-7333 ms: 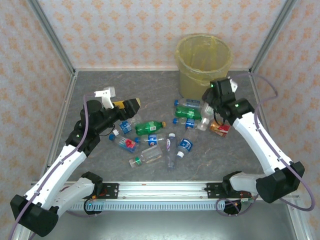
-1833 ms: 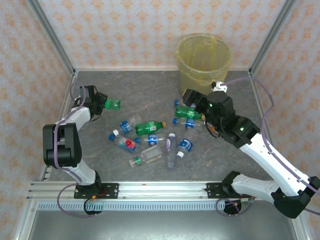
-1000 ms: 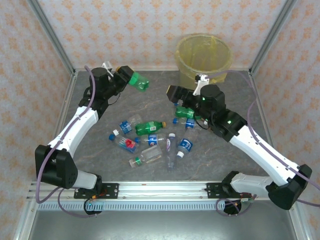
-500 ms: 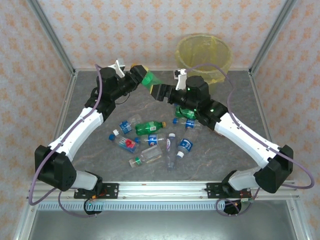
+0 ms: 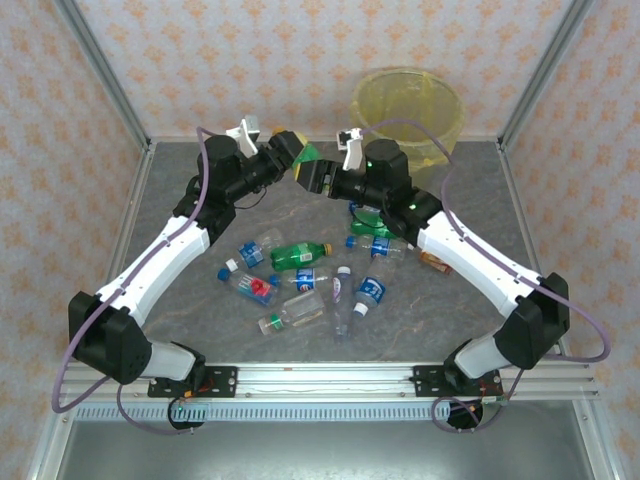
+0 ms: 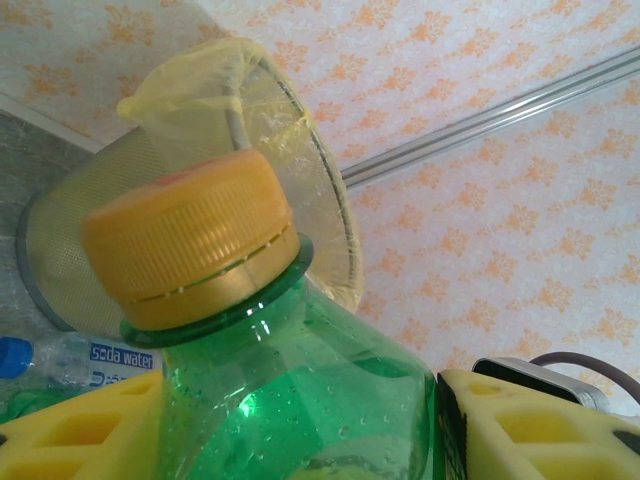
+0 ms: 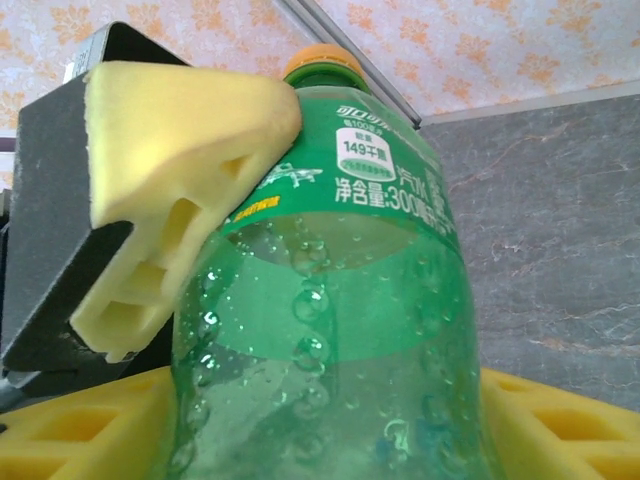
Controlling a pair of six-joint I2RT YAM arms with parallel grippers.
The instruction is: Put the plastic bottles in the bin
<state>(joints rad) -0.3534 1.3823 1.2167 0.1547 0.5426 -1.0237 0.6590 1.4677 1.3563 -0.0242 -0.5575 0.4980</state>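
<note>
Top external: the left gripper has lifted the green bottle off the left side of the table and carried it to the far middle. The right gripper has swung away from the pile by the bin to meet it. Over the last second the right jaws have been narrowing from wide. This reads as a mid-air handover, with the right arm, nearer the bin, probably taking the bottle the rest of the way. The bottle is airborne, left of the bin and not above it, so it is not delivered yet.

Left wrist: the left gripper pinches the green bottle just below the shoulder, a yellow pad on each side. The orange cap points back toward the camera. The jaws stand a bottle's width apart and the hold looks firm.

Right wrist: the right gripper has its pads flanking the bottle's lower body, very close on both sides. The left gripper's pad lies against the neck above. I cannot tell whether the right pads already press or only bracket it. Judgement: the left should hold on until the right clamp is firm, or the bottle drops.

The other bottles lie scattered on the table between the arms, several just in front of the bin.
</note>
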